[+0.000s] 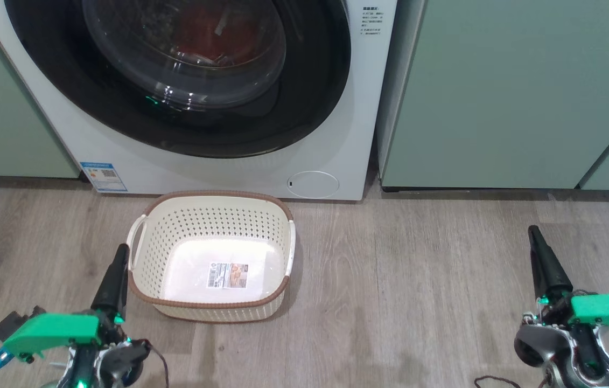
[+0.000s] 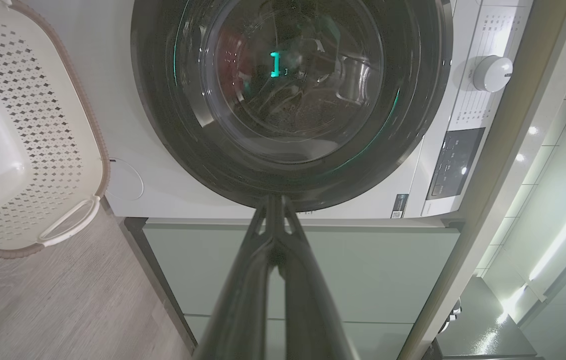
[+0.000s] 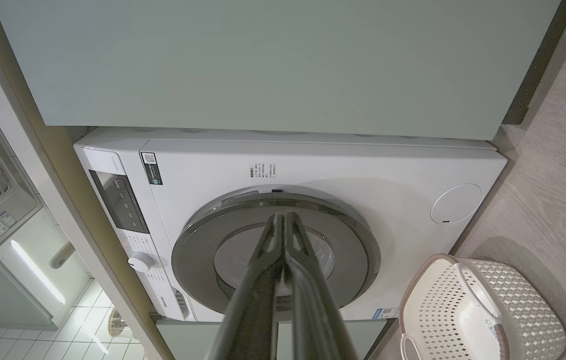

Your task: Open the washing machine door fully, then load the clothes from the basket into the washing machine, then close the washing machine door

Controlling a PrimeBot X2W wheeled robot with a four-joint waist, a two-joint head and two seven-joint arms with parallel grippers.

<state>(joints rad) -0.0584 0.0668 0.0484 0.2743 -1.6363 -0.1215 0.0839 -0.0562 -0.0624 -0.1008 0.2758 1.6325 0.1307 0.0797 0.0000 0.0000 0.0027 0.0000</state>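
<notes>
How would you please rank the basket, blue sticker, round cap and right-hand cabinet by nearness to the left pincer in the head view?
1. basket, just right of the left pincer.
2. blue sticker, lower left of the washing machine.
3. round cap, its lower right.
4. right-hand cabinet, beyond its right side.

We read a green "1" on the door point(image 2: 288, 90). The blue label point(image 1: 104, 177) on the washer point(image 1: 358, 140) and the sticker point(image 1: 228, 275) in the basket point(image 1: 212, 195) were too small to read.

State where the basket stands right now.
Head view, left of centre: the basket stands on the floor before the washing machine, the left gripper beside its left handle.
</notes>
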